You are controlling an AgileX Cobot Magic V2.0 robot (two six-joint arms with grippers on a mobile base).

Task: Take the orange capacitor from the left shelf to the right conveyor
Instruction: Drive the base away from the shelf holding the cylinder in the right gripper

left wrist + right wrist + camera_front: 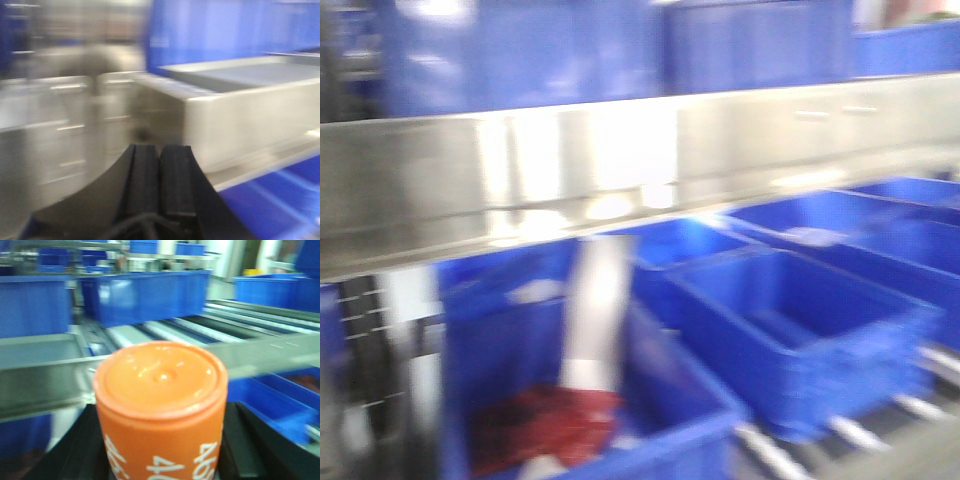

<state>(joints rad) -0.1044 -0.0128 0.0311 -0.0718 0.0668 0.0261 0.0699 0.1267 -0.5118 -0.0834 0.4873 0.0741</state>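
The orange capacitor (160, 385) fills the lower middle of the right wrist view, upright, with white "4680" print on its side. My right gripper (161, 445) is shut on it, a black finger (72, 452) at each side. Behind it run the steel rails of the left shelf (45, 375). The left wrist view shows my left gripper (160, 156) shut with nothing in it, its pads pressed together in front of a steel shelf rail (240, 117). The front view is blurred; it shows the shelf's broad rail (620, 170) and neither gripper. The right conveyor is out of view.
Blue bins (800, 320) sit on the lower shelf level, more blue bins (520, 50) above the rail. One near bin holds something red (545, 425). A pale upright (595, 310) piece stands in that bin, behind the red thing. Roller tracks (200, 327) and blue bins (145, 295) lie behind the capacitor.
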